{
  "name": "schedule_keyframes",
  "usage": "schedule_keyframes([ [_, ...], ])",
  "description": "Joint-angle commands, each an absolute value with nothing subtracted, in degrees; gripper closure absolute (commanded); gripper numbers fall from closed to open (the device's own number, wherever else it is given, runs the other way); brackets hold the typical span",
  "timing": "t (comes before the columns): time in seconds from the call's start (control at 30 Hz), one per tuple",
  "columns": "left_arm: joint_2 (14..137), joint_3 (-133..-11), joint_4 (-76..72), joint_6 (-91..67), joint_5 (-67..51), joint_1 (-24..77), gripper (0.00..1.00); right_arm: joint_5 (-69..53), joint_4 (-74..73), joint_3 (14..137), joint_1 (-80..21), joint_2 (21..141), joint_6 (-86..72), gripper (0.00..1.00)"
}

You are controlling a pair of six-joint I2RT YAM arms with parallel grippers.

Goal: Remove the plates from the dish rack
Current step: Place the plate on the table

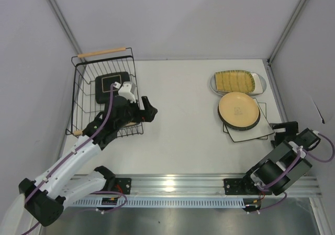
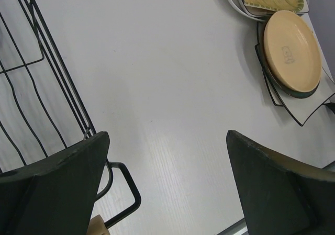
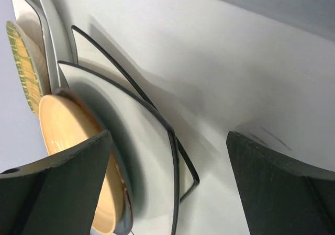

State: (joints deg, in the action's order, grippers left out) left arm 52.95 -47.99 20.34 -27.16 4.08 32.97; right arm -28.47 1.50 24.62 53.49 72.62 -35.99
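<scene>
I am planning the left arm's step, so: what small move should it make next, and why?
Probably move the left gripper over the dish rack, toward the dark square plate lying in it. Its jaws stand open and empty beside the rack's right wall, and that plate seems to be the only one inside.

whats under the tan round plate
A dark round plate, only its rim showing, sits directly under the tan plate. Below that are black-edged white square plates, corners showing. Their middles are covered.
</scene>
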Motion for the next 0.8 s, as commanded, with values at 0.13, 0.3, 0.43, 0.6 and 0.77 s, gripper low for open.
schedule_keyframes([
  [0.13,52.03,-47.55,16.70,-27.95,1.06,32.61,0.01,-22.17,-11.33,24.51,54.58,60.85,-37.35,0.00],
  [0.3,51.68,-47.11,16.35,-28.04,0.44,32.61,0.00,-18.81,-18.01,26.98,58.08,54.77,-38.06,0.00],
  [0.43,51.42,-46.85,16.35,-28.04,0.44,32.69,0.00,-23.37,-19.86,30.05,61.08,53.43,-37.27,0.01],
  [0.6,50.98,-46.67,16.35,-27.95,0.44,32.61,0.00,-37.87,-13.62,30.22,59.34,57.38,-36.74,0.00],
  [0.77,50.80,-46.58,16.52,-27.77,-0.97,32.61,0.01,-35.51,-19.77,36.29,45.11,59.68,-28.93,0.00],
])
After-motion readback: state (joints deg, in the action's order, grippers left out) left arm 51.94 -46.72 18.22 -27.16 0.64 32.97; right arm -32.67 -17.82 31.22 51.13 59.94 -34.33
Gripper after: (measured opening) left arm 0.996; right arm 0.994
